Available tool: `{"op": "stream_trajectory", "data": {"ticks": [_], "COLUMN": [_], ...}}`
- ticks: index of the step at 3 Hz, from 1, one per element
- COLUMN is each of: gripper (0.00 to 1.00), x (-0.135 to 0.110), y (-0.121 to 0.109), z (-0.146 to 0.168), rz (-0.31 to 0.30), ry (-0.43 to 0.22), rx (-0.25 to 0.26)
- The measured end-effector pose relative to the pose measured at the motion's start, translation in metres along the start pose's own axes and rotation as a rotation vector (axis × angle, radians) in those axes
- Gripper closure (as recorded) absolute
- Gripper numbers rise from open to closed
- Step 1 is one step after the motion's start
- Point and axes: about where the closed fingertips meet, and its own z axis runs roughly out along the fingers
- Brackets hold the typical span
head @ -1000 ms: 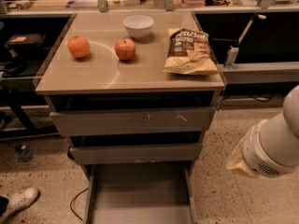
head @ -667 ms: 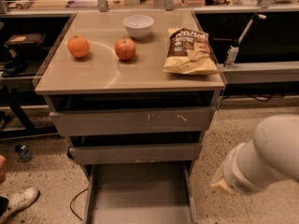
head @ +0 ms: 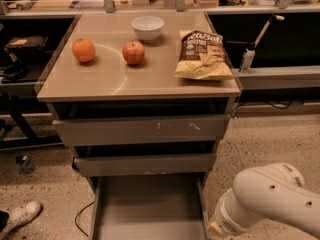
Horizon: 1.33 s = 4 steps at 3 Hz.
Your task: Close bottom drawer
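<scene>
Workshop, speckled floor. Table (head: pixel 100 81): orange (head: pixel 83 50), apple (head: pixel 133 52), bowl (head: pixel 147 27), chip bag (head: pixel 202 55) on top. Bottom drawer (head: pixel 150 209): lowest of three, pulled out toward camera. Arm (head: pixel 270 199): lower right, beside drawer's right wall. Gripper: at lower edge, grip state untellable. Step: approach, likely. Next: meet drawer front, push straight inward.
</scene>
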Motion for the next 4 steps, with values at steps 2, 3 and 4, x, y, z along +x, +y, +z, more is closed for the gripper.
{"op": "stream_trajectory", "data": {"ticks": [2,3,4], "gripper": [1.00,1.00,1.00], "x": [0.009,0.031,0.047], "y": [0.018,0.054,0.072], "z": [0.030,0.106,0.178], "rz": [0.037,0.017,0.011], "ry": [0.001,0.067,0.121], "rx": [-0.068,-0.172,-0.229]}}
